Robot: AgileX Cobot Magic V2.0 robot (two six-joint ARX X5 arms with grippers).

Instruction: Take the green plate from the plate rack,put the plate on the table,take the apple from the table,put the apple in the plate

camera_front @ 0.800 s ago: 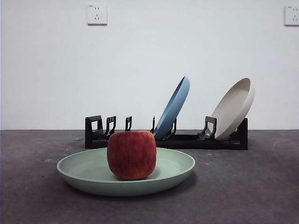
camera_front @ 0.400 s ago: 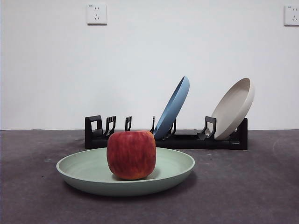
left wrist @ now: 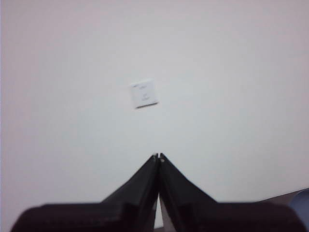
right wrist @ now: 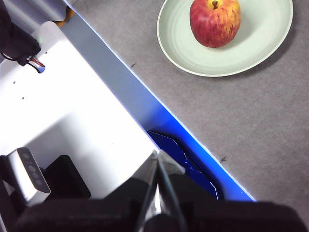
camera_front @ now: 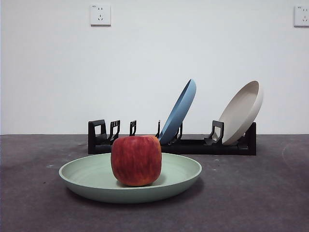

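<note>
The long low black plate rack point(camera_front: 171, 140) runs along the back of the flat dark grey speckled table point(camera_front: 251, 193), from about ten o'clock to two o'clock of the scene as the front view has it. Its left-hand slots, near ten and eleven o'clock, hold nothing, which fits the green plate having been lifted out of that end. At about one o'clock a glossy blue plate point(camera_front: 178, 111) leans in its slot, and at two o'clock a matte beige plate point(camera_front: 241, 112) leans the same way, each propped by its bracket so it cannot roll.

In front of the rack, and well clear of it, the round shallow pale sage-green plate point(camera_front: 130, 181) lies flat on the table, rim up. The squat red apple with yellowish streaks point(camera_front: 136, 160) sits upright in its well, stem up in the right wrist view, a little toward nine o'clock of the plate's centre; the raised rim would stop it if it rolled. By my judgement both halves of the task are done.

The left gripper point(left wrist: 158, 157) is clenched on nothing, jaws meeting at the tips, and faces only the white wall and a wall socket point(left wrist: 144, 93). The right gripper point(right wrist: 157, 159) is likewise closed and empty, held well back over the white robot base point(right wrist: 72, 106), with plate point(right wrist: 227, 43) and apple point(right wrist: 215, 21) far off.
</note>
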